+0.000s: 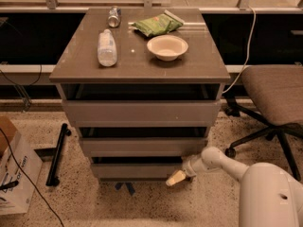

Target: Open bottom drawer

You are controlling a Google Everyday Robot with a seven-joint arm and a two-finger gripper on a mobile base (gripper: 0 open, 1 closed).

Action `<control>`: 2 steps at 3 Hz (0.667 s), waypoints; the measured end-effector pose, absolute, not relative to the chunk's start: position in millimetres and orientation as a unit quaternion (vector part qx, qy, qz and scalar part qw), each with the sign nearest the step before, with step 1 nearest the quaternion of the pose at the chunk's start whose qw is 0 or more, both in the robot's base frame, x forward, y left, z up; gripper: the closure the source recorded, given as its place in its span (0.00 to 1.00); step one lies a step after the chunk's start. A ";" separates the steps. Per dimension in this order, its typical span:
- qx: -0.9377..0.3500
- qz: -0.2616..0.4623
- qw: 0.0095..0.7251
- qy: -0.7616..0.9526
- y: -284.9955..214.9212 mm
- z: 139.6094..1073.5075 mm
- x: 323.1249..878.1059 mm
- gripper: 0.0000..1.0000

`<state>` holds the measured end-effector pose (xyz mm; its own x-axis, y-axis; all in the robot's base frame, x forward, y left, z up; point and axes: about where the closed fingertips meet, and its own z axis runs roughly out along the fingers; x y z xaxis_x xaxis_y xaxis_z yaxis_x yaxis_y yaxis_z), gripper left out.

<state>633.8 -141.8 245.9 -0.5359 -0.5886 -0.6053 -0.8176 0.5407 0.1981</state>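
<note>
- Grey-brown and low, the bottom drawer (137,170) is the lowest front of the cabinet (94,113), just above the floor, with a dark gap along its upper edge.
- Our hand (176,178) sits at the cabinet's lower right corner, beside the right end of that front and seemingly touching it. We cannot tell whether the hand is wide or narrow.
- We judge the pull is about to start. The front has no handle, so we want a hold in the gap at its upper edge, then a straight, level pull away from the cabinet.
- Pulling from one end may skew the drawer, so we should go slowly and keep the arm (222,163) low.
- We must not catch the middle drawer (142,146), directly above on the cabinet.
- On the counter (137,65) topping the cabinet lie a bottle (107,48) and a can (113,17) on their sides, with a green bag (156,24) and a bowl (167,47). A jerk could roll the bottle.
- To the cabinet's right stands a chair (274,91), its legs near the arm.
- To the cabinet's left are a black bar (57,155) and a cardboard box (12,183), clear of the drawer's path.
</note>
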 end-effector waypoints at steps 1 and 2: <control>-0.417 0.237 0.242 0.844 -141.7 245.9 633.8 0.00; -0.419 0.227 0.250 0.843 -133.3 232.7 639.1 0.00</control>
